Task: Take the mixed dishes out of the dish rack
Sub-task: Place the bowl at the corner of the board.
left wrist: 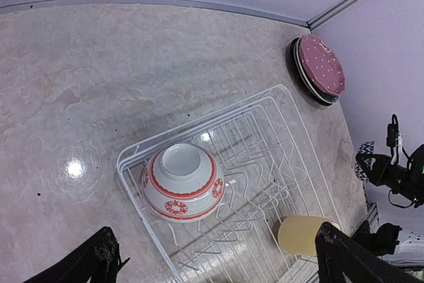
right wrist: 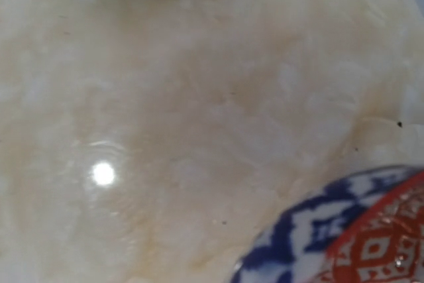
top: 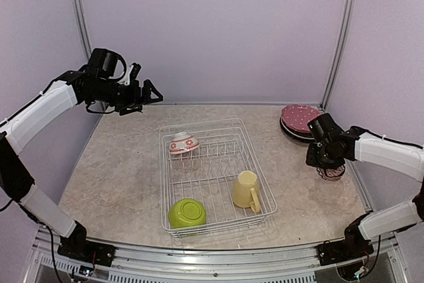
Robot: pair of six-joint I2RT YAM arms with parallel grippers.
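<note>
Table [top: 112, 164]: beige, marbled, one lamp glare. Lilac walls [top: 212, 31] on three sides.

Left gripper [top: 147, 85] hangs high over the table's far left, jaws spread wide, nothing in them.

Dish rack [top: 199, 124] sits mid-table. It holds:
- red-white bowl [top: 183, 142], upside down, far-left corner
- lime green bowl [top: 186, 213], near-left corner
- pale yellow mug [top: 246, 189], standing on end, near right

Plates [top: 299, 119] are stacked on the table far right, pink dotted one on top.

Right gripper [top: 328, 166] is closed, low over the blue-patterned bowl [right wrist: 311, 233]. I cannot tell if it pinches the rim.

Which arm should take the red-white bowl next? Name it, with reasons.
Left. The left gripper is open, raised near the red-white bowl, its camera looking at it. The right gripper is shut, low at the blue-patterned bowl, farther away.
</note>
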